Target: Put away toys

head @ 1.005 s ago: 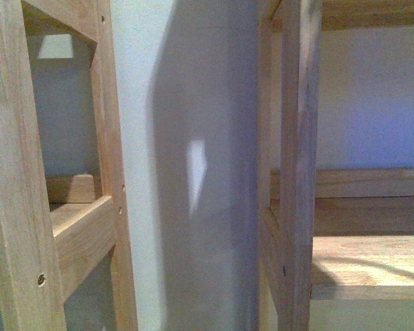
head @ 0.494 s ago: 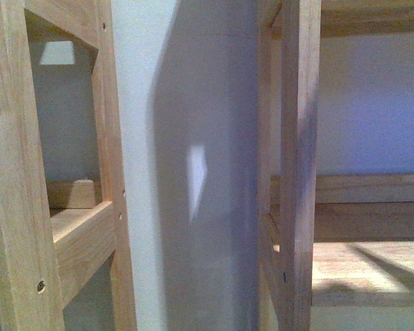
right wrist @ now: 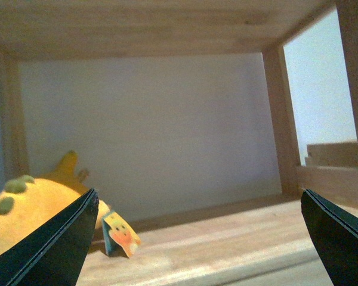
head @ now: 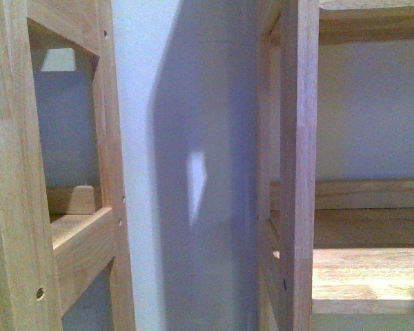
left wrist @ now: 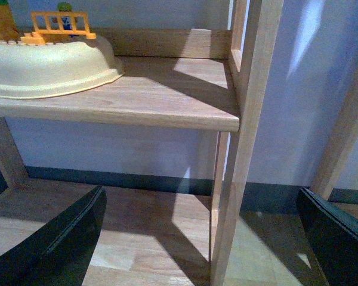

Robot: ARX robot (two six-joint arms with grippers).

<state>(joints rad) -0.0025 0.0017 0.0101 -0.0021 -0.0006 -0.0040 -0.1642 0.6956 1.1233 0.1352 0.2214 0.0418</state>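
Observation:
The orange-yellow plush toy (right wrist: 24, 205) lies on a wooden shelf board (right wrist: 227, 244) inside a shelf compartment, against the white back wall, with a small printed tag (right wrist: 120, 235) beside it. My right gripper (right wrist: 200, 238) is open in front of that shelf; one finger (right wrist: 48, 247) overlaps the plush in the picture, and nothing sits between the jaws. My left gripper (left wrist: 203, 238) is open too, facing a wooden shelf post (left wrist: 235, 161) with only floor and post between its fingers. The front view shows neither gripper nor the toy.
In the left wrist view a cream plastic tub (left wrist: 48, 65) with an orange toy fence (left wrist: 59, 25) rests on a shelf (left wrist: 161, 98). The front view shows two wooden shelf frames (head: 300, 165) flanking a white wall strip (head: 186, 103), very close.
The front view has shifted slightly upward relative to the shelving: the shelf boards and rails sit lower in the picture than a second ago.

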